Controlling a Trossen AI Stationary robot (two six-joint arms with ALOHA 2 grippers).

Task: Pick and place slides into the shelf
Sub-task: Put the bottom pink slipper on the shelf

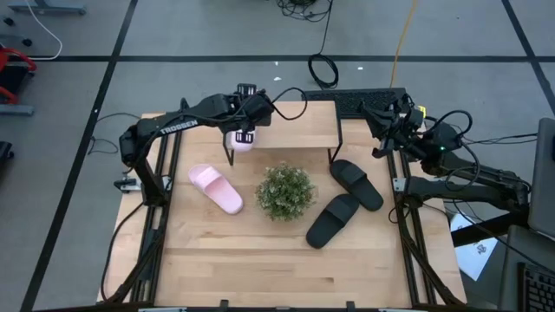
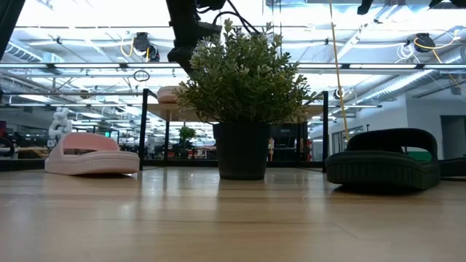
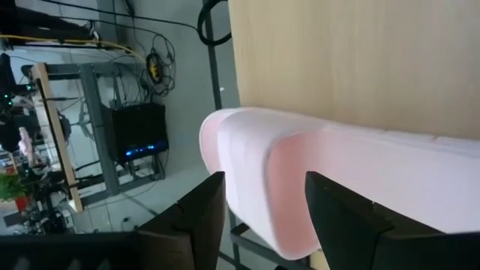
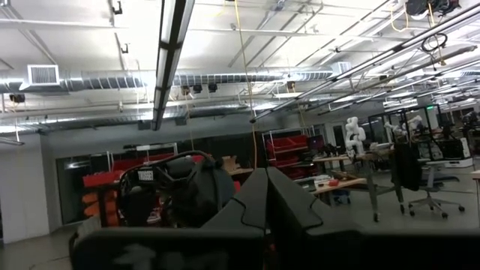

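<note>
At the shelf's left end, the left gripper [image 1: 246,130] is over one pink slide [image 1: 239,139], its fingers [image 3: 196,214] part open and holding nothing, as the left wrist view shows. The sandal overhangs the corner of the shelf [image 1: 299,121], resting on the light plank.

Progress, judged from the layout: one of four slides is on the shelf, not gripped. Three remain on the table [image 1: 260,260]: the second pink slide [image 1: 216,188] left of the potted plant [image 1: 284,191], and two black slides [image 1: 344,201] right of it. The task thus appears early, with about three-quarters of it outstanding.

Orientation: the shelved slide's long axis cannot be read with certainty, since the gripper hides most of it from above. The second pink slide lies diagonally. The black slides also lie diagonally, converging toward each other.

The right gripper [image 1: 386,117] waits beyond the shelf's right end, its fingers [image 4: 247,202] pressed together, holding nothing.
</note>
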